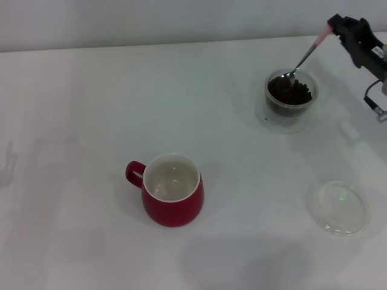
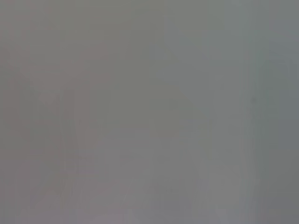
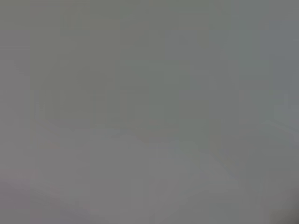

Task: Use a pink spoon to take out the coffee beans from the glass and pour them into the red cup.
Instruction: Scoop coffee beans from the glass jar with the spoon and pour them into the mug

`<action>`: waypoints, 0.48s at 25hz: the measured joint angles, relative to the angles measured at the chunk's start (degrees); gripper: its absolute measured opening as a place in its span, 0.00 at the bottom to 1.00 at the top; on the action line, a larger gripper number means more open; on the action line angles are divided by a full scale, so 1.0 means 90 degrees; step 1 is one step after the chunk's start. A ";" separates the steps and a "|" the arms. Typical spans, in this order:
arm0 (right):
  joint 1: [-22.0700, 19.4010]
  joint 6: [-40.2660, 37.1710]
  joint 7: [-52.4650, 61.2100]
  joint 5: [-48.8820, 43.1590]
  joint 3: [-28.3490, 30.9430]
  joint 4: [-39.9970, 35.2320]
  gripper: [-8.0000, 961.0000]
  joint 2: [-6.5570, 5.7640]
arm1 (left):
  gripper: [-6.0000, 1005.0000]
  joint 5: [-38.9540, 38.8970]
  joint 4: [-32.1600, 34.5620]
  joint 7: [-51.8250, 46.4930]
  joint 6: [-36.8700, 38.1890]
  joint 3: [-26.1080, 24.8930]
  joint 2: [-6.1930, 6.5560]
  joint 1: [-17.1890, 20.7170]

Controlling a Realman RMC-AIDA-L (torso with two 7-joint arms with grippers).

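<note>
In the head view my right gripper (image 1: 334,26) is at the far right, shut on the pink handle of the pink spoon (image 1: 307,55). The spoon slants down to the left, its metal bowl resting at the top of the coffee beans (image 1: 290,90) heaped in the glass (image 1: 290,101). The red cup (image 1: 173,190) stands upright near the middle of the table, handle pointing left, its white inside showing nothing in it. The left gripper is out of view. Both wrist views show only a flat grey blur.
A flat shallow clear round dish (image 1: 338,207) lies on the white table (image 1: 72,121) at the front right, below the glass. A black cable (image 1: 375,99) hangs from the right arm near the table's right edge.
</note>
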 joint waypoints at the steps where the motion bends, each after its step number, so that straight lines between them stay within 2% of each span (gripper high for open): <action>1: 0.0014 -0.0006 0.0073 -0.0003 -0.0081 -0.0002 0.18 0.0000 | 0.73 -0.0013 -0.0009 0.0000 -0.0002 0.0000 0.0000 -0.0001; 12: 0.0019 -0.0354 0.0950 -0.0007 -0.1291 -0.0169 0.18 0.0022 | 0.73 -0.0155 -0.0048 -0.0027 -0.0011 0.0000 -0.0009 0.0009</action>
